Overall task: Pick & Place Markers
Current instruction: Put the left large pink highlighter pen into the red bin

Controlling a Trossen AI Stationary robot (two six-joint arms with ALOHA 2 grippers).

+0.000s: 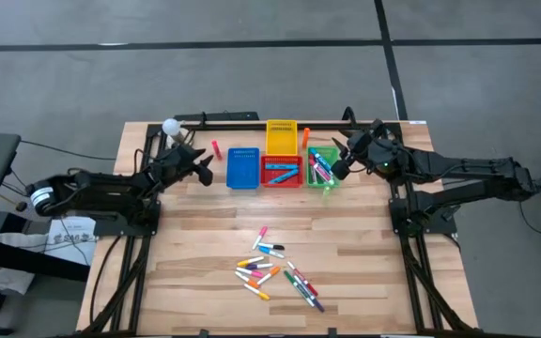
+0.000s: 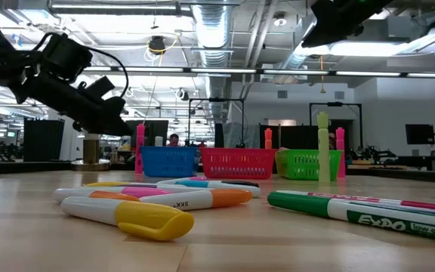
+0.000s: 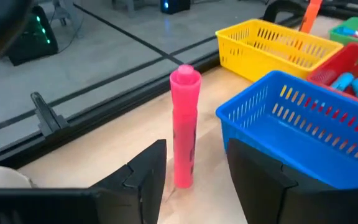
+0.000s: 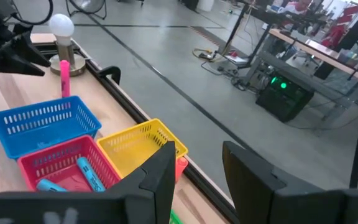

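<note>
A pink marker (image 3: 184, 124) stands upright on its end on the table, left of the blue bin (image 3: 303, 118); it also shows in the high view (image 1: 216, 148) and the low view (image 2: 140, 147). My left gripper (image 3: 194, 152) is open, with the marker just ahead of the fingers, lined up with the gap between them. My right gripper (image 4: 197, 155) is open and empty, hovering over the green bin (image 1: 323, 169), which holds several markers. A loose pile of markers (image 1: 275, 272) lies near the table's near edge. An orange marker (image 1: 305, 138) stands beside the yellow bin (image 1: 281, 136).
The blue, red (image 1: 281, 171) and green bins sit in a row near the far edge, with the yellow bin behind the red one. The red bin holds blue markers. A white bulb on a stand (image 1: 170, 127) sits at the far left corner. Bare wood lies between the bins and the pile.
</note>
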